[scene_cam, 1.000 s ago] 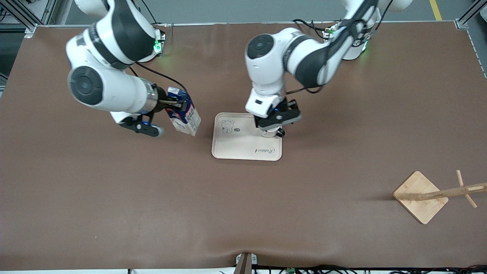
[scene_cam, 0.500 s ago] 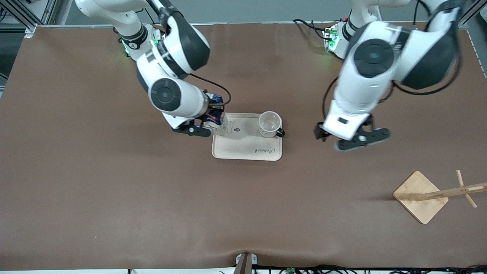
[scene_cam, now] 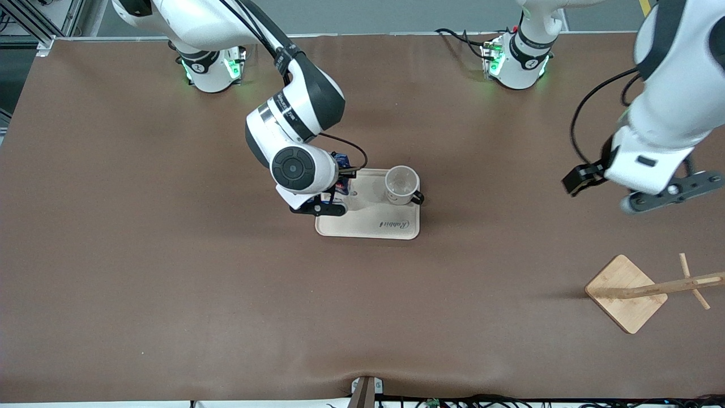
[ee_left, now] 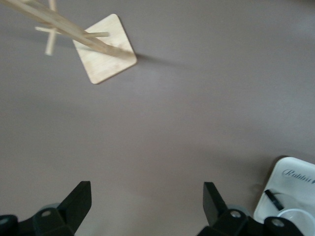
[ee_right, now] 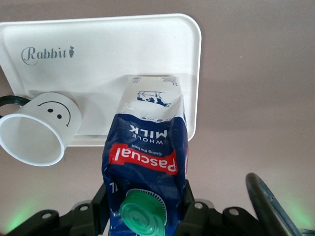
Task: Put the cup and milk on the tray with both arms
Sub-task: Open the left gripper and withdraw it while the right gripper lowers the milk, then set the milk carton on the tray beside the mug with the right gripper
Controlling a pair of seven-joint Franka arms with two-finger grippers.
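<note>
Right wrist view: right gripper [ee_right: 147, 206] clamps dark-blue milk carton [ee_right: 147, 157] on cream rectangular tray [ee_right: 98, 54], release pending; white smiley mug [ee_right: 39, 132] already placed beside it. Left gripper [ee_left: 147, 206] spread, empty, over bare table.

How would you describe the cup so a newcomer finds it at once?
Find the cream tray mid-table. The cup stands upright on its corner toward the left arm's end, apart from the milk in the right end effector. Its smiley face and black loop handle set it apart.

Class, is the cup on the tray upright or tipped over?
Upright: the cup stands on the tray, open mouth facing up, handle out sideways.
</note>
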